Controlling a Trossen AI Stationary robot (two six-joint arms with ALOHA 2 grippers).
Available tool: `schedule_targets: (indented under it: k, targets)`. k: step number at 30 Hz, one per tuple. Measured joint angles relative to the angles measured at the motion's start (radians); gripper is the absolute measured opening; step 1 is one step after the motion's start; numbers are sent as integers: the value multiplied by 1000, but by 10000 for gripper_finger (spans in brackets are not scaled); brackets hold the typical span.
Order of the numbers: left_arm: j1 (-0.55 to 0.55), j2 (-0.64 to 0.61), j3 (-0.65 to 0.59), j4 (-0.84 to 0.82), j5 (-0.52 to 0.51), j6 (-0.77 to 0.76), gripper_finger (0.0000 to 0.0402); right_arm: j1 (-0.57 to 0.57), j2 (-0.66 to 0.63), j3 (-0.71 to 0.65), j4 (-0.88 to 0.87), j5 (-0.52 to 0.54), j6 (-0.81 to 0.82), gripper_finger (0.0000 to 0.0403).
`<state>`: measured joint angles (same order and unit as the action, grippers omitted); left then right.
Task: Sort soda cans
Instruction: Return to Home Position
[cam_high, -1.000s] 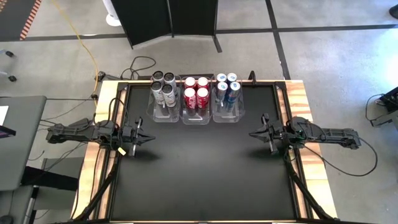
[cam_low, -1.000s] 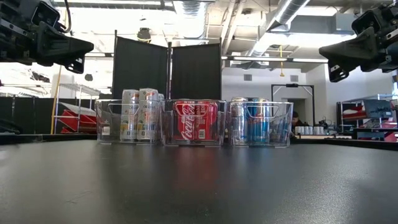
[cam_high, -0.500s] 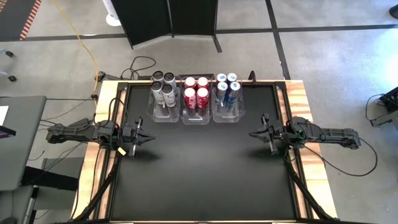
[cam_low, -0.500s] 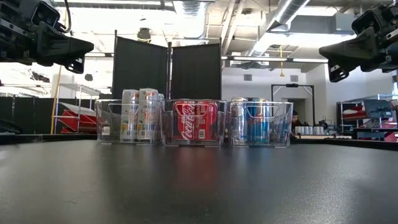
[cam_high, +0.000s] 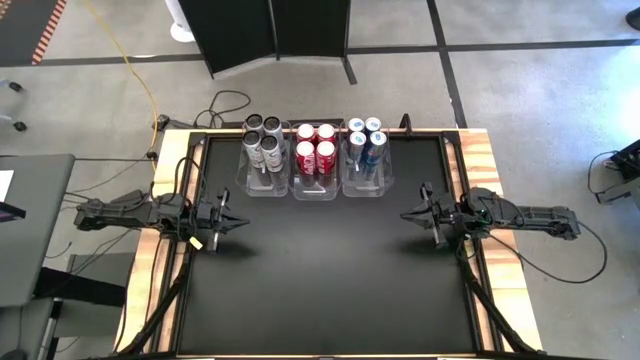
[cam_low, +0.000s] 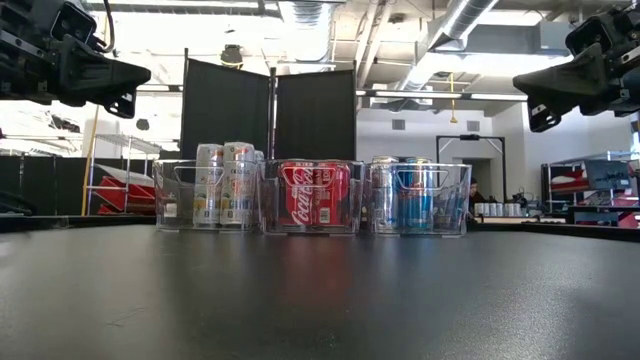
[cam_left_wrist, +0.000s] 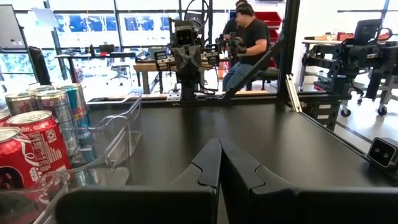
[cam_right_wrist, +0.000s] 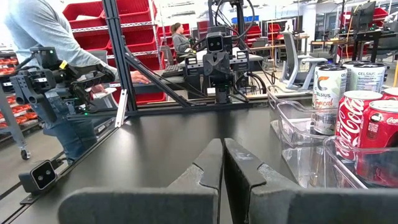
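Three clear bins stand side by side at the table's far edge. The left bin (cam_high: 262, 160) holds white-and-silver cans (cam_high: 263, 138), the middle bin (cam_high: 316, 172) holds red cans (cam_high: 315, 143), the right bin (cam_high: 368, 170) holds blue-and-silver cans (cam_high: 365, 138). In the low view the cans stand upright in their bins (cam_low: 316, 195). My left gripper (cam_high: 243, 222) hovers shut near the table's left edge, pointing right. My right gripper (cam_high: 404, 214) hovers shut near the right edge, pointing left. Both hang above the table (cam_low: 125, 85) (cam_low: 525, 95).
The black tabletop (cam_high: 320, 270) lies bare between the two grippers and toward the near edge. A wooden frame (cam_high: 485, 160) borders the table. People (cam_left_wrist: 249, 37) (cam_right_wrist: 43, 37) and workbenches stand in the room beyond the table.
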<state>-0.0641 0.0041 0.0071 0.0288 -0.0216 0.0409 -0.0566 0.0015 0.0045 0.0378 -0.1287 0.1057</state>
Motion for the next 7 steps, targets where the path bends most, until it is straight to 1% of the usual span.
schedule_targets:
  k: [7]
  targets:
    - [0, 0, 0, 0, 0, -1, 0, 0, 0, 0, 0, 0, 0, 33]
